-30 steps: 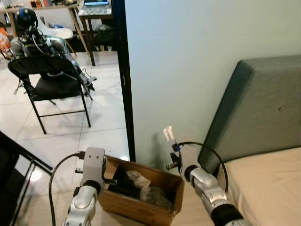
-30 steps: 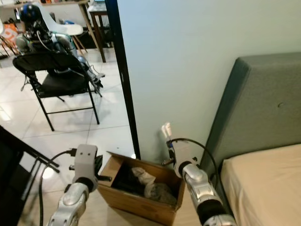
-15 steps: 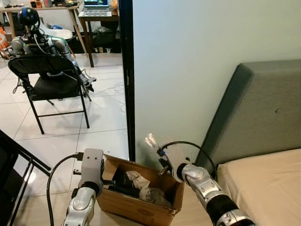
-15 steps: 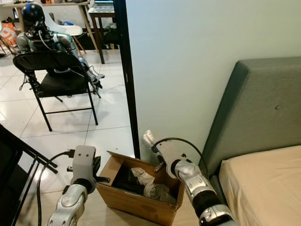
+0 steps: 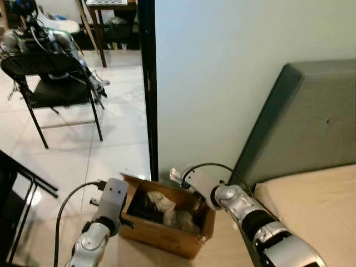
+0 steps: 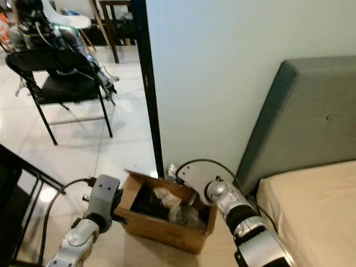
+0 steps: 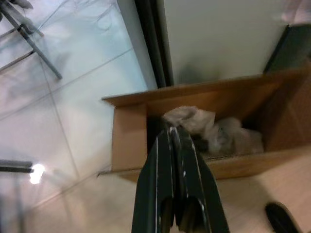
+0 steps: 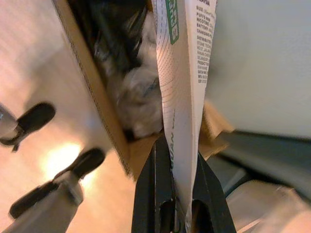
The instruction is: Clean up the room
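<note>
A brown cardboard box [image 5: 161, 236] stands on the floor against the pale wall, with crumpled plastic bags inside. My right gripper [image 8: 177, 145] is shut on a white packet [image 8: 182, 73] with green print, held over the box's far rim next to the wall. That packet [image 5: 174, 175] pokes out past the arm's white wrist housing. My left gripper [image 7: 172, 131] is shut with nothing in it, its tips just outside the box's [image 7: 129, 141] left wall. Seen from the head, this gripper [image 5: 125, 223] is at the box's left side.
A bed with a beige mattress [image 5: 317, 206] and a grey headboard [image 5: 300, 122] is on the right. A black door frame [image 5: 148, 89] edges the wall. Beyond it is tiled floor, with a black folding chair [image 5: 53, 83] carrying another robot. A black rack [image 5: 16, 189] is at far left.
My right gripper has carried the white packet down and to the left, from beside the headboard to over the box's far rim. The head camera has shifted. The left gripper stays at the box.
</note>
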Available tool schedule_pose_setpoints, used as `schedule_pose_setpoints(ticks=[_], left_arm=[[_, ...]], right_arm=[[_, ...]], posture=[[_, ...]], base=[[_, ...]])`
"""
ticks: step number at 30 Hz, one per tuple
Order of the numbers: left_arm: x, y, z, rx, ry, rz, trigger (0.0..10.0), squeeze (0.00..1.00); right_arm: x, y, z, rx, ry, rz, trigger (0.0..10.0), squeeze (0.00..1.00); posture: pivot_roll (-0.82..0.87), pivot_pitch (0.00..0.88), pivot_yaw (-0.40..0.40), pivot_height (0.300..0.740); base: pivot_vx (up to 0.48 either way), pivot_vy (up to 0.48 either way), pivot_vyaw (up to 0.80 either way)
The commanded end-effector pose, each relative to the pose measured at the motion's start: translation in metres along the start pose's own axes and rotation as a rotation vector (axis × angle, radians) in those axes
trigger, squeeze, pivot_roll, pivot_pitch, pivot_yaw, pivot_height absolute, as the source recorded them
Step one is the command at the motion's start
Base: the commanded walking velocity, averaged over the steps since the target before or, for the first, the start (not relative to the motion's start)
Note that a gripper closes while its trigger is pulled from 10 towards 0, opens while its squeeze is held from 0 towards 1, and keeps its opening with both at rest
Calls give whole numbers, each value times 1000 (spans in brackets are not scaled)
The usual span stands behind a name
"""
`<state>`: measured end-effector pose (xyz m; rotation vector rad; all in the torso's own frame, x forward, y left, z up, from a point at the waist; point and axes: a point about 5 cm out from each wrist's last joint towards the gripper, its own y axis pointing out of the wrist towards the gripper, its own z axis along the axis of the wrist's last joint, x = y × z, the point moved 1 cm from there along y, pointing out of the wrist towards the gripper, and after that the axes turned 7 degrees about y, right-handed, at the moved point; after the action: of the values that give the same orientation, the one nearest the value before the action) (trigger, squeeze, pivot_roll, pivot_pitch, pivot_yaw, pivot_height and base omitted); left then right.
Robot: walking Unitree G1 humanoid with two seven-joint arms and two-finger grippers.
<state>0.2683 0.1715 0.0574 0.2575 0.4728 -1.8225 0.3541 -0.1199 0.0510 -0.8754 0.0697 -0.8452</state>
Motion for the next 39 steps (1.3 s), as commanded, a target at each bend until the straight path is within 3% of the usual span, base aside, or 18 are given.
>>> schedule_pose_setpoints(ticks=[1, 8, 19, 26, 27, 28, 35, 36, 39], left_arm=[[11, -8, -3, 12, 73, -108, 10000, 0], [15, -38, 8, 87, 249, -269, 10000, 0], [13, -63, 19, 125, 277, -346, 10000, 0], [11, -68, 20, 116, 306, -346, 10000, 0], [10, -68, 19, 110, 309, -346, 10000, 0], [10, -68, 20, 108, 313, -347, 10000, 0], [9, -67, 21, 106, 316, -346, 10000, 0], [9, -66, 21, 104, 317, -347, 10000, 0], [9, -66, 21, 101, 319, -346, 10000, 0]], right_arm=[[-1, 1, -5, -29, 6, 6, 10000, 0], [-5, 5, -3, -32, 4, -39, 10000, 0], [-3, 7, -7, -36, 30, -153, 10000, 0], [-6, 8, -7, -36, 24, -140, 10000, 0], [-7, 8, -6, -36, 28, -135, 10000, 78], [-7, 9, -6, -35, 35, -133, 10000, 1000], [-6, 9, -5, -45, 9, -149, 10000, 992], [-6, 8, -5, -48, -2, -153, 10000, 0], [-5, 8, -5, -48, -5, -154, 10000, 0]], posture=[[7, 344, -58, 740], [61, 479, -77, 740], [85, 511, -87, 740], [89, 508, -88, 740], [84, 510, -88, 740], [85, 509, -88, 740], [88, 504, -87, 740], [88, 501, -87, 740], [87, 497, -87, 740]], base=[[0, 0, 0], [0, 0, 0], [0, 0, 0], [0, 0, 0], [0, 0, 0], [0, 0, 0], [0, 0, 0], [0, 0, 0], [0, 0, 0]])
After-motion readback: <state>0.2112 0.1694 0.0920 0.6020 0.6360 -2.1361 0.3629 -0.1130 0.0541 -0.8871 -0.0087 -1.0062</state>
